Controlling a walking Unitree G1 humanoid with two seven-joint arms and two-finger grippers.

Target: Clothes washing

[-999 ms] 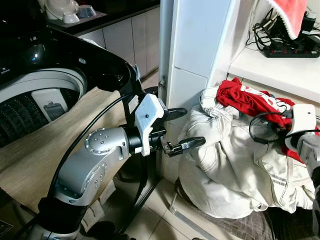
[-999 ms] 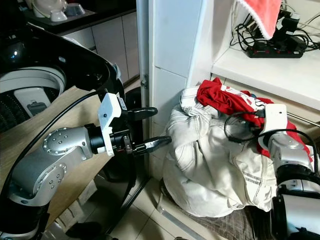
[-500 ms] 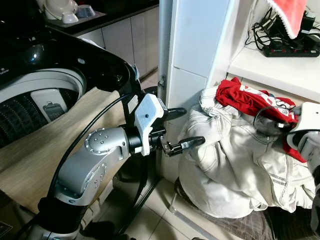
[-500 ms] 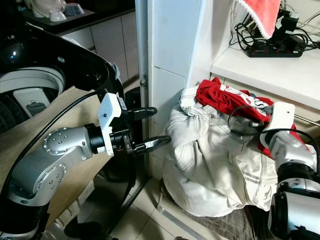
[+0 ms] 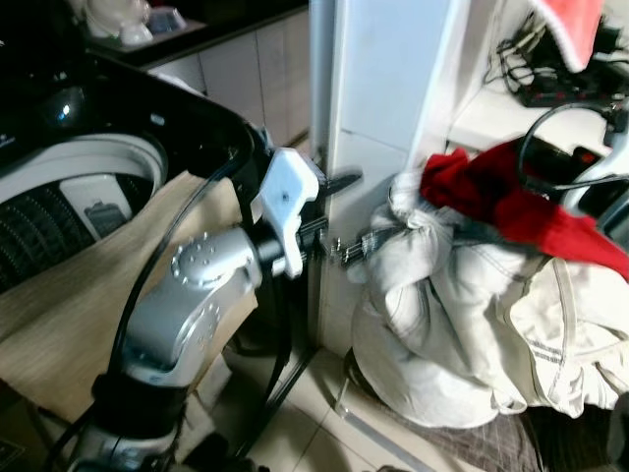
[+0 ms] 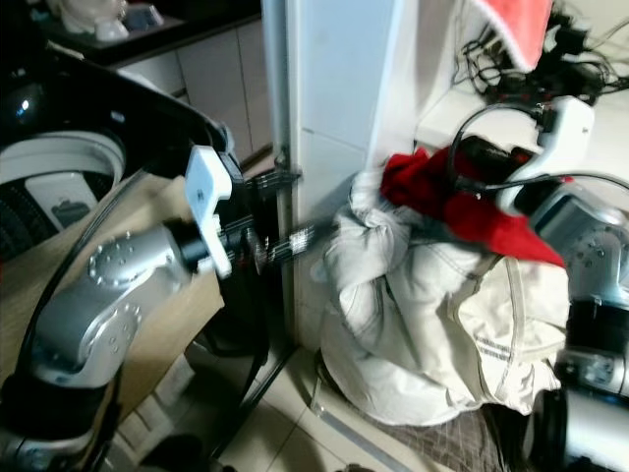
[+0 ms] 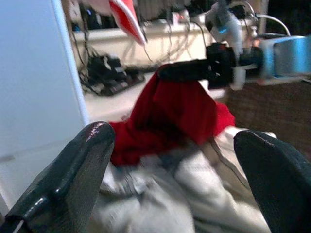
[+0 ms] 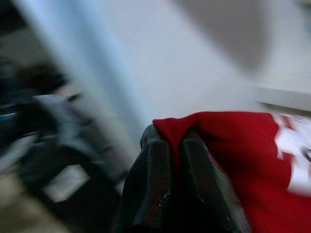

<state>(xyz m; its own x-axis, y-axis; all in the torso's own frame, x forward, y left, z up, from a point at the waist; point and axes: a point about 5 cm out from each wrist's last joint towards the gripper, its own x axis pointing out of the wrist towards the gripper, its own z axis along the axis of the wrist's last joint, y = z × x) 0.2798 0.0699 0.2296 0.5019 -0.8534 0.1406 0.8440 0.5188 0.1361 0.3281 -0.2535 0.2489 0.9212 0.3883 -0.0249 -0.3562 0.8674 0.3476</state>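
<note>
Risk first: red garment [image 5: 511, 202] looks tangled with the cream clothes [image 5: 462, 315]. Could drag the whole pile off its mat if lifted further, or slip out of a thin pinch on one fold. Judgement only, from how the cloth bunches at the pile's top.

Second risk: black cable loop [image 5: 550, 138] arcs right above the red garment, beside the right arm. Could snag on cloth or on the shelf [image 5: 491, 118] clutter above the pile. Power strip and wires [image 7: 109, 77] sit on that shelf, close to the lift path.

Third: head views blurred, so likely robot or camera in motion; poor basis for judging clearance to the white pillar [image 5: 383, 88] left of the pile.

Right gripper [image 8: 177, 145]: fingers closed tight on a fold of the red garment, cloth pinched between them, seen clearly from the right wrist. Arm raised over the pile's right side, wrist up near the shelf edge.

Left gripper [image 5: 359, 221]: fingers spread wide, holding nothing, pointed at the pile from the pillar side, lower finger just about at the cream cloth's left edge. Elbow bent, forearm roughly level, in front of the washing machine [image 5: 88, 187].

Red garment: atop the pile, partly lifted, other end draped on the cream clothes. Washer drum well left of the pile, lid up.
</note>
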